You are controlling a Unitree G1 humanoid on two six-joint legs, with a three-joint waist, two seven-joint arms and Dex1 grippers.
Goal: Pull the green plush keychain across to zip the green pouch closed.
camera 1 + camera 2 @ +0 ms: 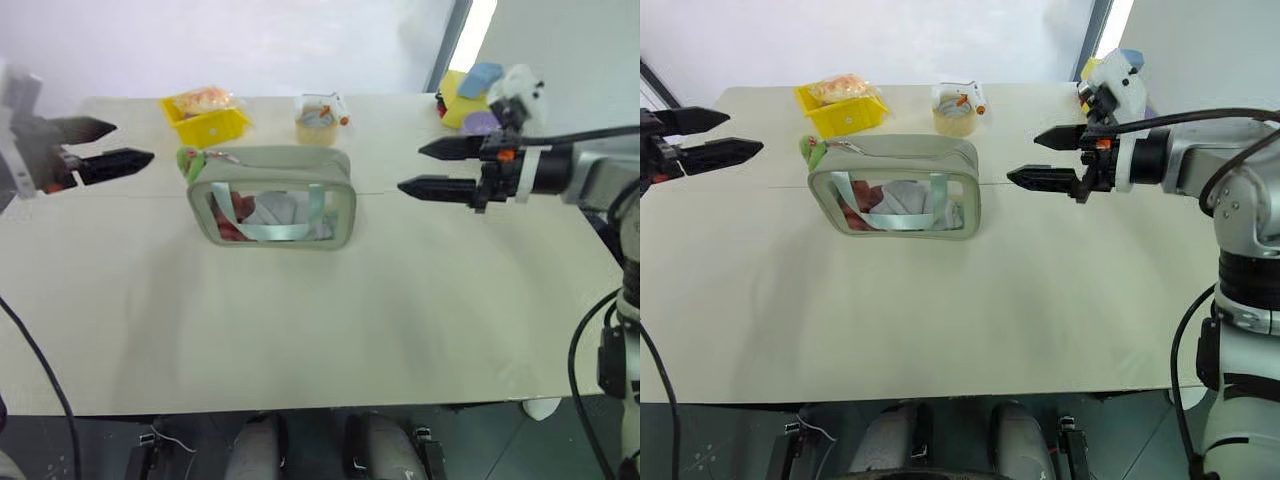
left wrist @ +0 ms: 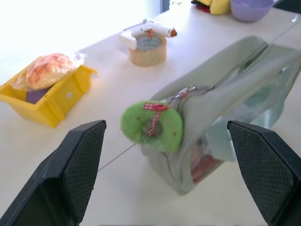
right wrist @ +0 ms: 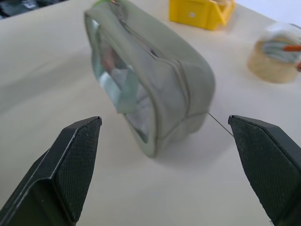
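Nearest us, the green pouch stands mid-table, the green plush keychain hanging at its left end. We hold the wide-open, empty left gripper clear of it while the equally open right gripper hovers off the far end.

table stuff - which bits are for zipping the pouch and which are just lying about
For the job:
green pouch
green plush keychain

Lying about:
yellow bin
tape roll
purple bowl
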